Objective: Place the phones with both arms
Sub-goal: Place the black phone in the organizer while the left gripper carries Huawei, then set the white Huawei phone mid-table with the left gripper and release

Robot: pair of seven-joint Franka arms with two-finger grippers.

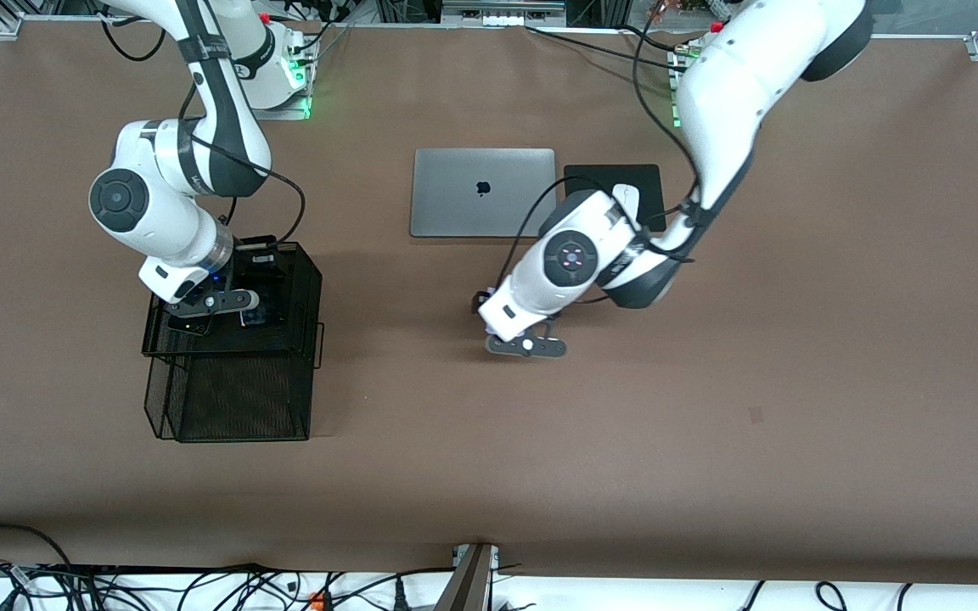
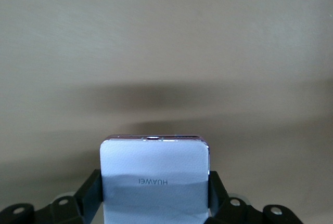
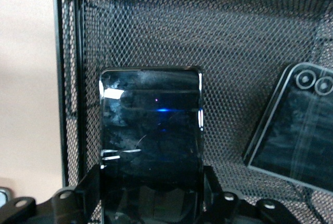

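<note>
Between the fingers of my left gripper [image 1: 527, 344] [image 2: 155, 193] stands a white-lavender phone [image 2: 153, 167]; the gripper is shut on its sides and hangs low over the bare brown table near the middle. My right gripper [image 1: 210, 307] [image 3: 151, 182] is inside the top tier of a black mesh basket [image 1: 302, 255] [image 3: 208, 37]. It is shut on a slim glossy black phone [image 3: 151, 125] [image 1: 188, 324], whose lower end is hidden by the fingers. A second black phone [image 3: 291, 130] [image 1: 255, 318] with two camera rings lies on the basket's mesh beside it.
A closed silver laptop [image 1: 482, 191] lies toward the robots' bases. Next to it is a black mouse pad [image 1: 616, 178] with a white mouse [image 1: 629, 197], partly hidden by the left arm. The basket's lower tier [image 1: 234, 399] juts toward the front camera.
</note>
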